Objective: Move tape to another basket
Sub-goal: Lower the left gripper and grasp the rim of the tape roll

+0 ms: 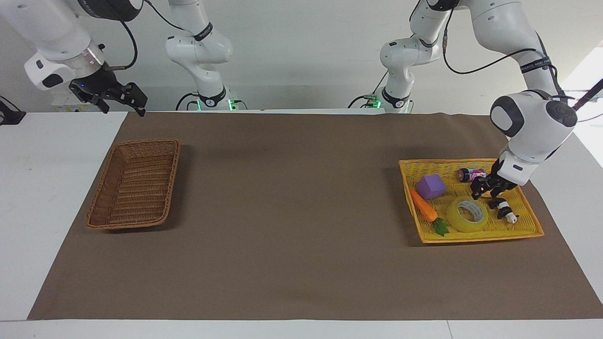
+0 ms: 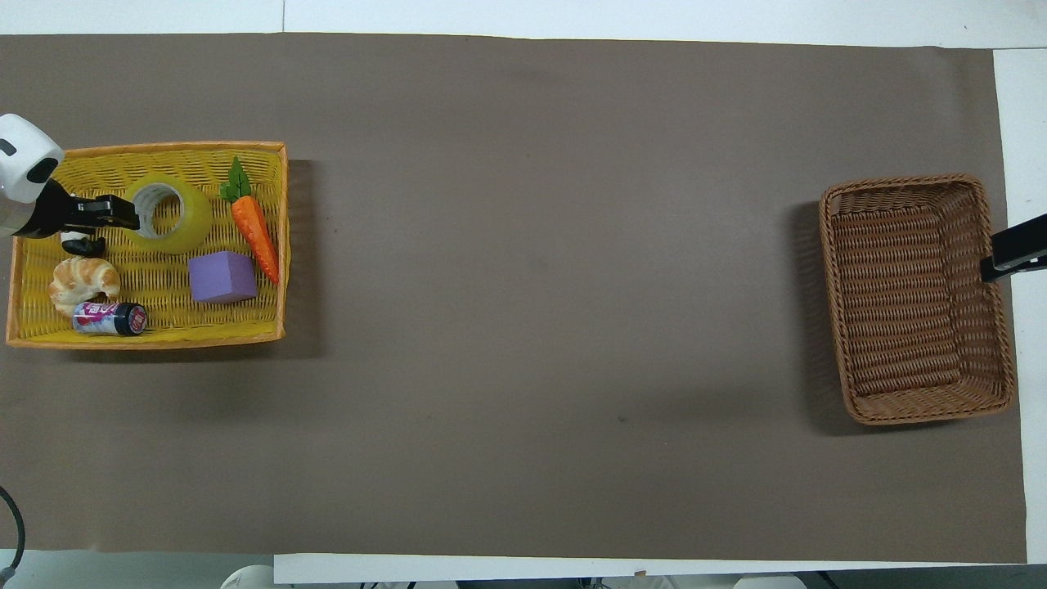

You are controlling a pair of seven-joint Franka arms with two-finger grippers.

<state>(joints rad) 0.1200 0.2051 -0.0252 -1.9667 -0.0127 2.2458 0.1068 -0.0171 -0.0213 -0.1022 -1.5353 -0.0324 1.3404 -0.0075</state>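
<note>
The tape (image 1: 466, 215), a yellow roll with a white core, lies flat in the bright yellow basket (image 1: 471, 162) at the left arm's end of the table; it also shows in the overhead view (image 2: 166, 214). My left gripper (image 1: 485, 194) is open and still above that basket, its fingertips above the tape's rim on the side nearer the left arm's end of the table; in the overhead view (image 2: 131, 217) its tip overlaps the roll's edge. The brown wicker basket (image 1: 134, 183) (image 2: 916, 298) stands empty at the right arm's end. My right gripper (image 1: 123, 100) waits open, up in the air beside the brown basket.
The yellow basket also holds a purple cube (image 1: 431, 186), a toy carrot (image 1: 424, 212), a small can (image 1: 468, 174), a panda figure (image 1: 505, 212) and a croissant (image 2: 82, 282). A brown mat (image 1: 292, 212) covers the table between the two baskets.
</note>
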